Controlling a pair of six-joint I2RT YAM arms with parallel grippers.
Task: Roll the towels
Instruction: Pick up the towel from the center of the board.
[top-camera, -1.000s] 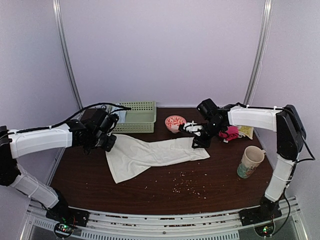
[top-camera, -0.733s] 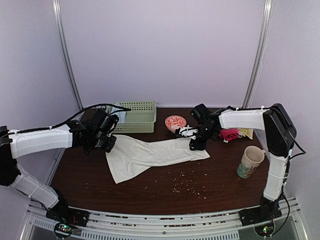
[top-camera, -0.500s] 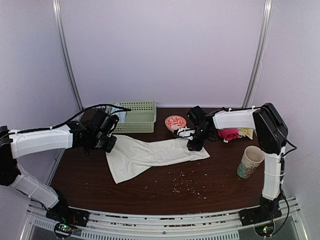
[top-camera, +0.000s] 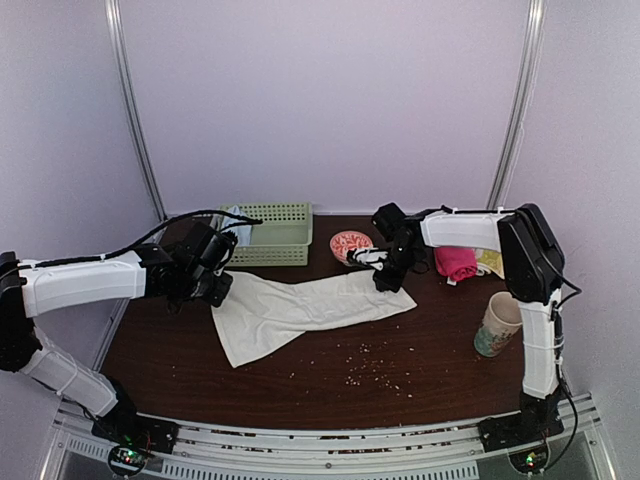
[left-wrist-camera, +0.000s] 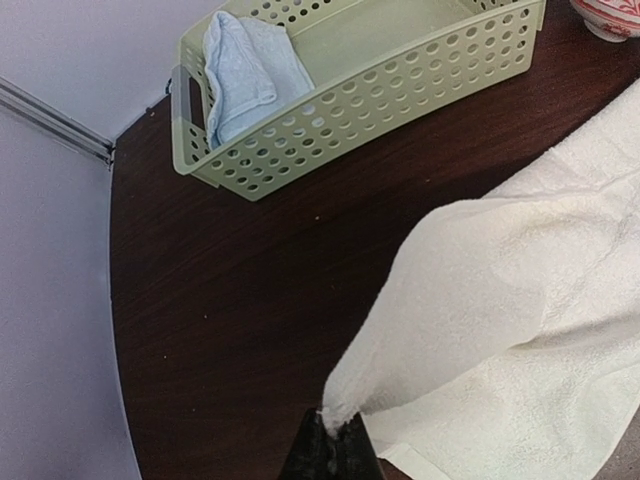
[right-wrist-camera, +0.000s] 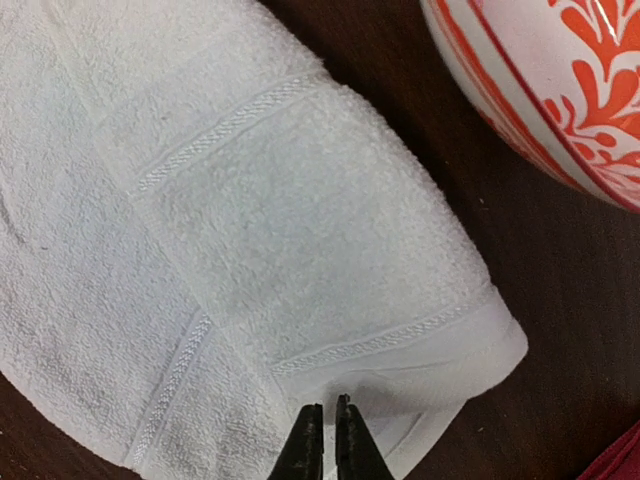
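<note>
1. From above, the white towel (top-camera: 300, 305) lies stretched across the dark worktop (top-camera: 450, 370), in front of the green basket (top-camera: 275, 245) and the patterned bowl (top-camera: 351, 243). The left pincer (top-camera: 218, 288) is at the towel's left end and the right pincer (top-camera: 383, 280) at its right end.
2. On the left wrist, the left pincer (left-wrist-camera: 330, 455) is clamped on a towel corner and holds it lifted off the wood, so the cloth (left-wrist-camera: 500, 300) drapes away to the right. A light blue towel (left-wrist-camera: 245, 70) sits in the basket (left-wrist-camera: 400, 85) beyond.
3. On the right wrist, the right pincer (right-wrist-camera: 326, 440) has its tips drawn nearly together at the hem, apparently nipping it. That end of the towel (right-wrist-camera: 300, 220) is doubled over on itself, just beside the bowl (right-wrist-camera: 540, 90).
4. Judged from this, the roll is only starting, with one fold laid at the right end. The next move calls for turning that end over again toward the left. The left grip should keep the cloth taut so the roll stays tight and straight.
</note>
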